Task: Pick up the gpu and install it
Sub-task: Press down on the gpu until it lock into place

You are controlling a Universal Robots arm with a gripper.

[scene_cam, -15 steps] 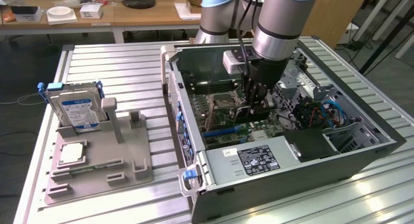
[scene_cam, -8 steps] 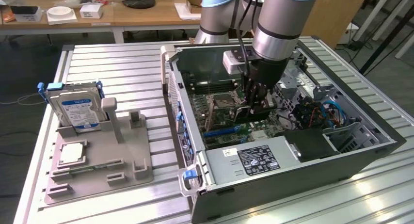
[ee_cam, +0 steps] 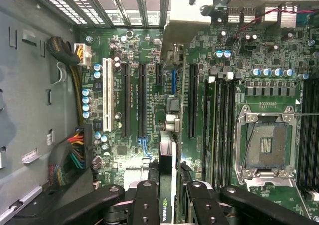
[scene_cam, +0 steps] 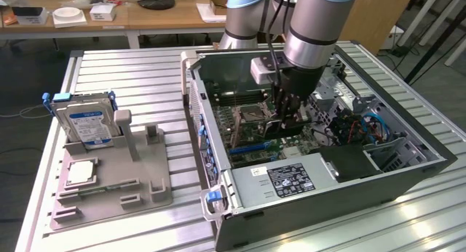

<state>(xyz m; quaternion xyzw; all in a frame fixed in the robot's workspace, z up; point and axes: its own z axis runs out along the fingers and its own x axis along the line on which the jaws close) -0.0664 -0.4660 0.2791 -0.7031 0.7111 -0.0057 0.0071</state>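
One end effector (ee_cam: 167, 197) clamps one gpu (ee_cam: 167, 158) edge-on above the motherboard (ee_cam: 239, 60), with one hard drive (scene_cam: 86, 124) at nine o'clock.

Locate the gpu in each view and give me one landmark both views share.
Exterior view: the gpu hangs edge-on under the gripper, inside the open computer case, just above the motherboard.
Wrist view: the gpu is the thin card seen end-on between the gripper's fingers, over the expansion slots.
Shared landmark: the open CPU socket on the motherboard.
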